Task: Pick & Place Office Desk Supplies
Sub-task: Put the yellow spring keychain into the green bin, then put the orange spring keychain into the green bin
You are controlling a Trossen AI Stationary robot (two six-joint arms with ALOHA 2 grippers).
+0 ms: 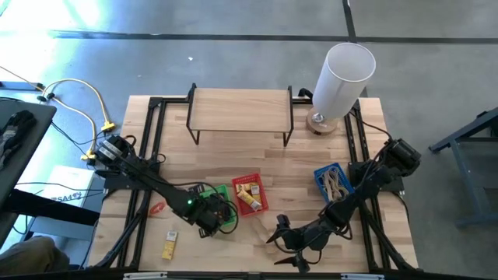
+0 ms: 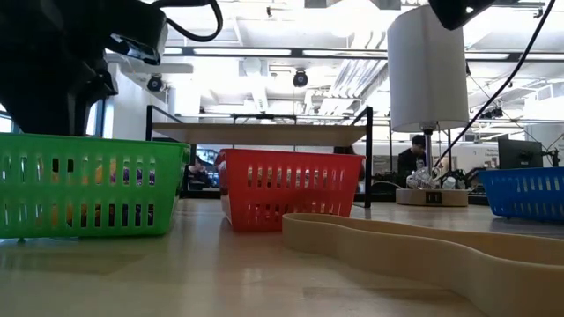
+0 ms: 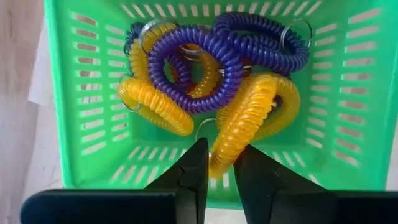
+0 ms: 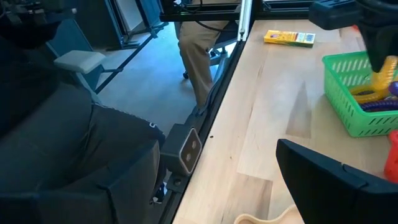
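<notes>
1. We log the left claw (image 3: 217,165) over the green basket (image 3: 348,93), near the table's (image 1: 233,148) front left. Its fingers (image 3: 193,177) stand narrowly apart, with a yellow coil (image 3: 245,124) running down into the gap; we cannot tell whether they grip it or merely touch it.
2. Inside the green basket we count purple coils (image 3: 205,62) lying over more yellow coils (image 3: 155,102), some with metal rings (image 3: 298,28) attached.
3. The right claw (image 1: 289,243) is raised over the table's front centre, well apart from the baskets, fingers spread wide and holding nothing.
4. A red basket (image 1: 250,194) stands just right of the green one and holds small yellow-white packets (image 1: 246,191).
5. A blue basket (image 1: 333,180) stands farther right, with tan bands (image 1: 336,183) inside.
6. A yellow packet (image 1: 170,243) lies loose on the table in front of the green basket; a small red item (image 1: 156,208) lies to that basket's left.
7. In the low view, a tan band (image 2: 397,246) lies flat on the table close to the camera.
8. At the back we note a wooden shelf (image 1: 240,109) and a tall white cylinder (image 1: 341,78) on a round base.
9. A person's legs (image 4: 199,56) show beyond the table edge in the right wrist view.
</notes>
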